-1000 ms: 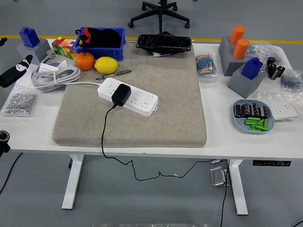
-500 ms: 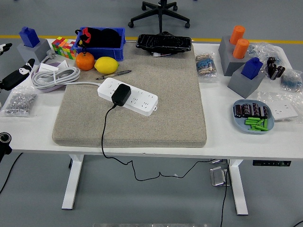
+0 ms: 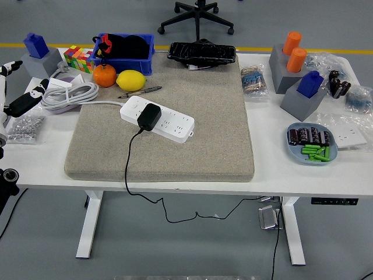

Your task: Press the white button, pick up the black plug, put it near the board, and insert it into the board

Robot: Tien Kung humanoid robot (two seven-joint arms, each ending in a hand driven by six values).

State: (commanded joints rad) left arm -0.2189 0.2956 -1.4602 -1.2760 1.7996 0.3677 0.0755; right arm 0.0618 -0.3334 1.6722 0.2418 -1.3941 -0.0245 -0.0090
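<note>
A white power strip (image 3: 166, 119) lies on the beige mat (image 3: 192, 146), its round white button (image 3: 133, 105) at the left end. A black plug (image 3: 149, 116) sits in the strip, its black cord (image 3: 127, 169) running down over the table's front edge. My left hand (image 3: 16, 99) comes in at the far left edge, over the table's left end, well left of the strip; its fingers are spread and hold nothing. The right hand is out of view.
Left of the mat are a coiled white cable (image 3: 67, 93) and a bag of screws (image 3: 23, 126); at its far left corner are an orange (image 3: 105, 75), a lemon (image 3: 131, 80), a pen (image 3: 140, 91) and a blue bin (image 3: 123, 53). On the right stand grey blocks (image 3: 303, 102) and a blue dish (image 3: 312, 144).
My left hand has moved in from the left edge, rightward and a little down, and more of it shows. The strip, plug and cord have not moved.
</note>
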